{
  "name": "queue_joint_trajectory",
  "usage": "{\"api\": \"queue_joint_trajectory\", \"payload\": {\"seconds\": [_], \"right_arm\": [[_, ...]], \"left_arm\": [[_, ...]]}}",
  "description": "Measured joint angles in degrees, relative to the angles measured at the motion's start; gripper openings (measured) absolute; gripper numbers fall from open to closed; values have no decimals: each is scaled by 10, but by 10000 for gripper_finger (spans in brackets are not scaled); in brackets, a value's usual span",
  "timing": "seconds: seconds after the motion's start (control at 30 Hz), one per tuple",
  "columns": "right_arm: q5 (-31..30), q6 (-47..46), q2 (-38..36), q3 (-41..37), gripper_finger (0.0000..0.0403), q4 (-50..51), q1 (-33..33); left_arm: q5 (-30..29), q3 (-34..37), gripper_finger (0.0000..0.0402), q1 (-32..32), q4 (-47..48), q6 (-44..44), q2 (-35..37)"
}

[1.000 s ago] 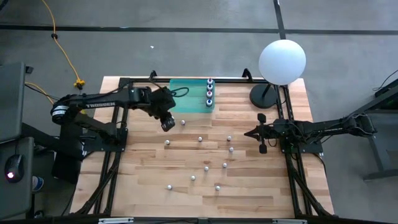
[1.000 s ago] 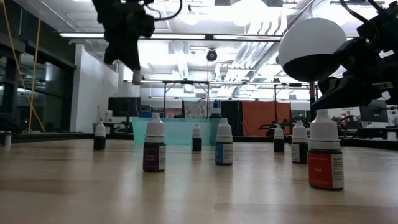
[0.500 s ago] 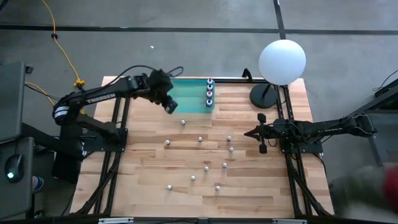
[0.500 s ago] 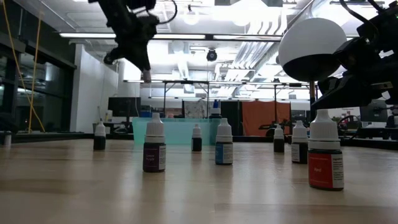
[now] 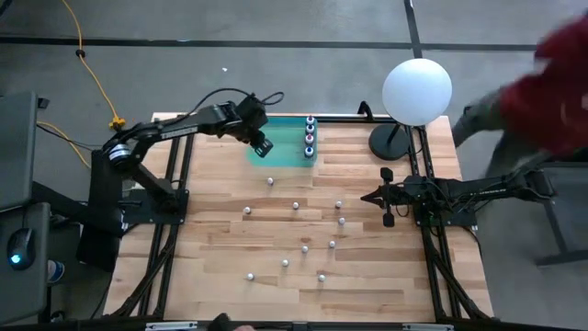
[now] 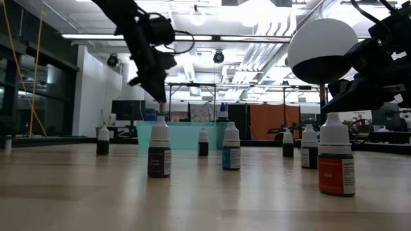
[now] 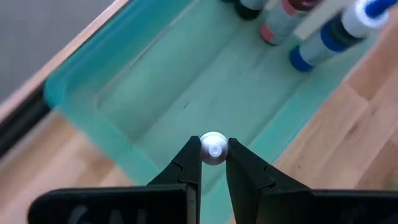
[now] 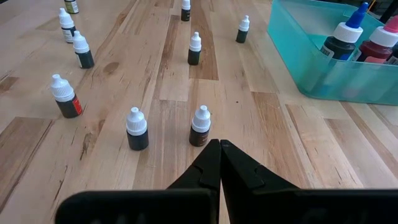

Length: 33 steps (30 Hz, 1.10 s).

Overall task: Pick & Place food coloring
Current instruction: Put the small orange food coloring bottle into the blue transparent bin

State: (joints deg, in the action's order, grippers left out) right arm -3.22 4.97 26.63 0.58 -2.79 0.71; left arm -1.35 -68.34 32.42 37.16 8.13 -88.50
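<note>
Left gripper (image 7: 214, 163) clenched on a bottle (image 7: 213, 149) — upright, directly over the bin's (image 7: 81, 84) near-left corner, so release is straight down.

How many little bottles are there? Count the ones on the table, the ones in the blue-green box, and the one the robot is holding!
Little bottles standing on the table: 10
Little bottles in the teal bin: 4
Little bottle pinched in the left hand: 1
Total: 15
</note>
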Motion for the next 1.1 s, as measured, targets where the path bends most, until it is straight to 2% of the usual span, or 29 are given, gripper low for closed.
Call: {"api": "queue_joint_trajectory", "payload": {"seconds": [0.17, 0.33, 0.7, 0.9, 1.1], "right_arm": [[0, 0, 0, 0, 0, 0, 0], [0, 0, 0, 0, 0, 0, 0], [0, 0, 0, 0, 0, 0, 0], [0, 0, 0, 0, 0, 0, 0], [0, 0, 0, 0, 0, 0, 0]], "left_arm": [[10, 0, 39, -1, -49, -113, -35], [9, -13, 39, -1, -73, -140, -78], [58, -150, 39, -2, -36, -239, -194], [95, -157, 39, -2, -34, -336, -219], [110, -157, 39, -6, -52, -353, -242]]}}
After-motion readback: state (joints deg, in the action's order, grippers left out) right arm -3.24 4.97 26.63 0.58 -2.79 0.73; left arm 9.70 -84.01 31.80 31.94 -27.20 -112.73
